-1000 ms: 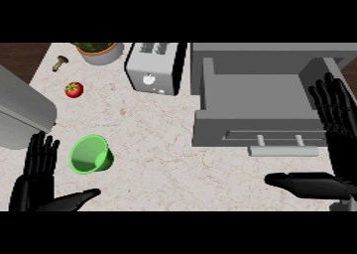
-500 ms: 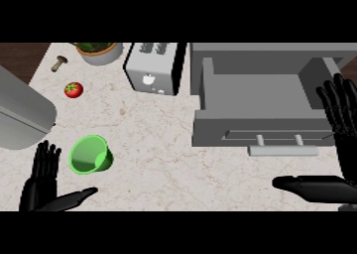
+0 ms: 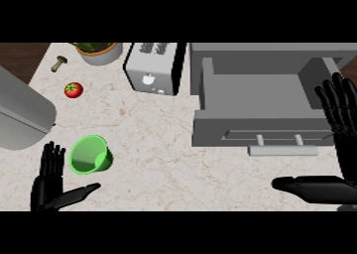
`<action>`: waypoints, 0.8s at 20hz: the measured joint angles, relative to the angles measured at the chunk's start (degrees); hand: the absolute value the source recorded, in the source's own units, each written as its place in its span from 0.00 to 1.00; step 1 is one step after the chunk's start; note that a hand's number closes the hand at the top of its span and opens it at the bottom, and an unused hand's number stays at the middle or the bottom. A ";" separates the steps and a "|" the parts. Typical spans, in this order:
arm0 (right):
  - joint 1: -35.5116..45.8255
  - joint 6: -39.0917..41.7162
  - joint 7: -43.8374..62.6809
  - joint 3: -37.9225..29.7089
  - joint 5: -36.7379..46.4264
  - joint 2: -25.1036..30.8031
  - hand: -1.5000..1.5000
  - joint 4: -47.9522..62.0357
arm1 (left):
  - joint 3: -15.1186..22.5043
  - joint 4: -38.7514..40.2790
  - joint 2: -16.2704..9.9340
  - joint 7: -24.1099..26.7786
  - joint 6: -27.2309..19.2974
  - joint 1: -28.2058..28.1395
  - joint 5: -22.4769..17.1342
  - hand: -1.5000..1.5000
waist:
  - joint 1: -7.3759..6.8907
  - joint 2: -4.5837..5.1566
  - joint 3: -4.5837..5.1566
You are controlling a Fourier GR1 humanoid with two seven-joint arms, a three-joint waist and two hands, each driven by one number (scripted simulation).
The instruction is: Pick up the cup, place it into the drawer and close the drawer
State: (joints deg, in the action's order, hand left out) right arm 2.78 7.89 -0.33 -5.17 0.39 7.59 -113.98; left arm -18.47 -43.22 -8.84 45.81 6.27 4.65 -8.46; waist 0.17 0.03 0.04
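green cup [image 3: 90, 155] seen on counter [image 3: 167, 158] | drawer [image 3: 262, 106] open | left hand [image 3: 51, 186] beside cup, fingers spread wide | right hand [image 3: 342, 149] likewise spread, nothing held

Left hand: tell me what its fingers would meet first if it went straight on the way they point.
The left hand points up the view along the counter; the green cup lies just right of that line. Probably the grey appliance comes first, though height is unclear.

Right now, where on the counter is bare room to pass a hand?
Free: the marble between the green cup and the open drawer, below the toaster. Crowded: the back left, with the tomato, mushroom and plant pot.
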 measured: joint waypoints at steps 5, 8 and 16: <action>0.44 -0.30 0.89 1.18 1.27 -0.80 0.00 -0.51 | -1.10 12.10 -1.92 7.43 0.82 5.35 0.52 0.00 | 0.13 0.05 0.02; 0.41 0.20 -1.16 0.69 1.45 -0.78 0.00 1.50 | -1.03 17.15 -2.47 10.67 1.24 7.29 0.95 0.00 | 0.13 -0.02 -0.14; 2.04 0.39 -0.49 0.87 1.63 -0.91 0.00 2.31 | -1.27 24.63 -3.76 12.56 1.43 11.23 1.21 0.00 | -0.01 -0.24 -0.84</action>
State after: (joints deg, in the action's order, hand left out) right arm 4.82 8.27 -0.82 -4.30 2.02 6.68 -111.66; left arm -19.74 -18.58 -12.61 58.36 7.70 15.89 -7.25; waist 0.16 -0.21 -0.81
